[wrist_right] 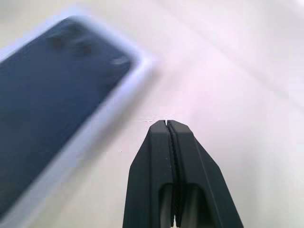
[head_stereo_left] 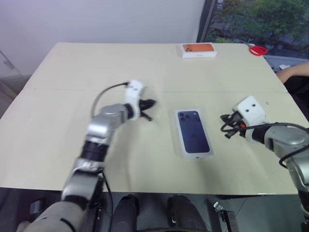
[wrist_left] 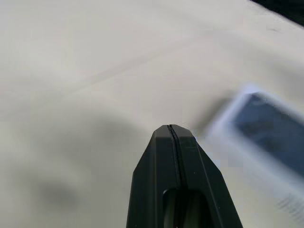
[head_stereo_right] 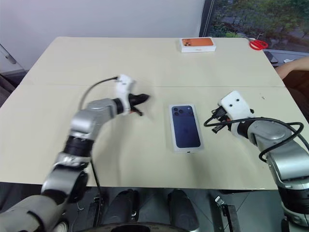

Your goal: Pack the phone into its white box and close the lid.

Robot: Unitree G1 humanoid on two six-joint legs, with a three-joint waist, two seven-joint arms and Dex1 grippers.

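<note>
1. Lying flat near the middle of the table (head_stereo_left: 58,145) is a white box with a dark phone showing on top (head_stereo_left: 194,132).
2. I think that dark phone is the picture on the lid (head_stereo_right: 186,126), so the box looks shut, but it could be the real phone in the open tray; the views are too blurry to be sure.
3. Its long side runs from near to far, with the camera dots at the far end.
4. The left claw (head_stereo_left: 150,103) hangs just left of the box, not touching it. Its two black fingers (wrist_left: 175,166) are pressed together and pinch nothing.
5. The right claw (head_stereo_left: 226,126) is to the right of the box, also apart from it. Its fingers (wrist_right: 173,161) are pressed tight too, with nothing between them.
6. The box sits between the two claws.
7. An orange-topped box (head_stereo_left: 198,50) lies at the far edge of the table, well away from the claws.
8. Red scissors (head_stereo_left: 258,50) lie at the far right corner.
9. A person's arm (head_stereo_left: 292,72) shows at the right edge.
</note>
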